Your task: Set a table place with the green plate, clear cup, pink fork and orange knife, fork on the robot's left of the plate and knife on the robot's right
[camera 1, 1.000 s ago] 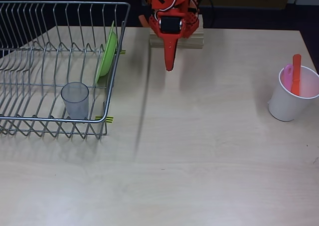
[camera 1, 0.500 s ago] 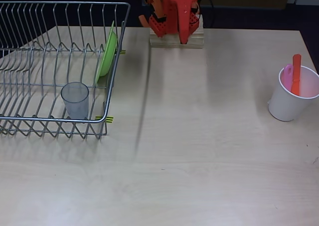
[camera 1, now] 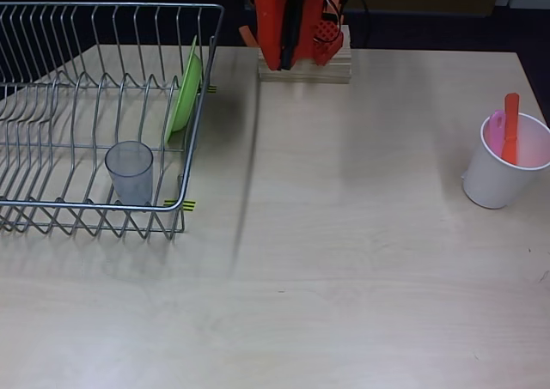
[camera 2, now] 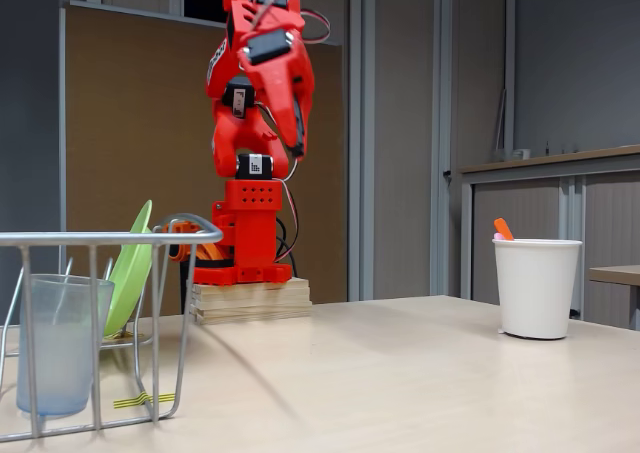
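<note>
**Nothing placed yet; arm folded at its base**

Above the stacked wooden base block (camera 2: 250, 300), the red two-finger gripper (camera 2: 298, 138) hangs folded, pointing down, pressed together and holding nothing. At the overhead view's left, the wire dish rack (camera 1: 94, 204) holds the round lime-green plastic plate (camera 1: 183, 93) on edge and the small translucent clear cup (camera 1: 129, 173) upright. The pink plastic fork (camera 1: 495, 129) and slim orange knife (camera 1: 510, 130) stand in the opaque white cup (camera 1: 503, 173) at right. Pulling the plate out may snag it on the wires and drag the rack; grabbing cutlery could tip the white cup.
</note>
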You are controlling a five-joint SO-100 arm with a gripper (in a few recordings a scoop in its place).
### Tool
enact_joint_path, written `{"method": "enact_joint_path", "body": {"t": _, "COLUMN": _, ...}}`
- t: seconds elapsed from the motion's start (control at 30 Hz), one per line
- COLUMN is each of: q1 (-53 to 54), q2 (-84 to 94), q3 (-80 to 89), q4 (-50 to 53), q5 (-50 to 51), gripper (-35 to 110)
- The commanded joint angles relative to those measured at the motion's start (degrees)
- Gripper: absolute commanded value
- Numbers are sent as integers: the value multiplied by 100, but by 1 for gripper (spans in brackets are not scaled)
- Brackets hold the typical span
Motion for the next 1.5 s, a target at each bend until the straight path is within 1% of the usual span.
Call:
{"method": "enact_joint_path", "body": {"t": 0.0, "q1": 255, "q2": 44, "q3": -272, "q4": 281, "q5": 1485, "gripper": 0}}
{"method": "enact_joint_path", "body": {"t": 0.13, "q1": 686, "q2": 246, "q3": -167, "q4": 457, "q5": 1916, "gripper": 0}}
{"method": "enact_joint_path", "body": {"t": 0.27, "q1": 1116, "q2": 378, "q3": -70, "q4": 809, "q5": 2215, "gripper": 8}}
{"method": "enact_joint_path", "body": {"t": 0.4, "q1": 1767, "q2": 475, "q3": 105, "q4": 1081, "q5": 2329, "gripper": 17}}
{"method": "enact_joint_path", "body": {"t": 0.57, "q1": 2522, "q2": 466, "q3": 281, "q4": 1406, "q5": 2364, "gripper": 17}}
{"method": "enact_joint_path", "body": {"t": 0.63, "q1": 2742, "q2": 466, "q3": 413, "q4": 1345, "q5": 2443, "gripper": 17}}
{"method": "enact_joint_path", "body": {"t": 0.73, "q1": 3059, "q2": 413, "q3": 554, "q4": 1134, "q5": 2470, "gripper": 23}}
{"method": "enact_joint_path", "body": {"t": 1.07, "q1": 3639, "q2": -255, "q3": 765, "q4": 448, "q5": 2065, "gripper": 24}}
{"method": "enact_joint_path", "body": {"t": 1.47, "q1": 3946, "q2": -756, "q3": 896, "q4": 105, "q5": 1705, "gripper": 21}}
